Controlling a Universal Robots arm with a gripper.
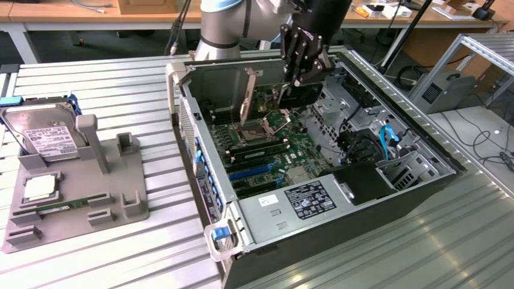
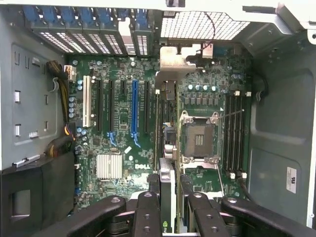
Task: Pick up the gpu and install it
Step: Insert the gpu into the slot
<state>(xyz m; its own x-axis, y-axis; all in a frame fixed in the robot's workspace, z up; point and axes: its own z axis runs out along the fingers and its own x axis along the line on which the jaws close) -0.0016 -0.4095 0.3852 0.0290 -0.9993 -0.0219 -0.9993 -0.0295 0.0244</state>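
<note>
The gripper (image 1: pixel 304 71) hangs over the open computer case (image 1: pixel 418 174) and pinches the gpu (image 1: pixel 299 96) between its fingers (image 2: pixel 148 212). The jaws press on the two flat sides of the card, so they are partly closed around it. The card hangs on its edge right under the jaws, with its long side running along the motherboard (image 2: pixel 123 143). In the wrist view the card (image 2: pixel 167 187) sits between the blue slot (image 2: pixel 134 106) and the empty processor socket (image 2: pixel 198 139), a little to the side of the blue slot and running the same way as it. The memory slots (image 2: pixel 236 133) lie beyond the socket. The raised socket lever (image 1: pixel 249 96) stands close to the card and could get in the way. Outside the case, a grey tray (image 1: pixel 72 205) holds a hard drive (image 1: pixel 44 135) and a memory stick (image 1: pixel 60 206), well apart from the gripper
</note>
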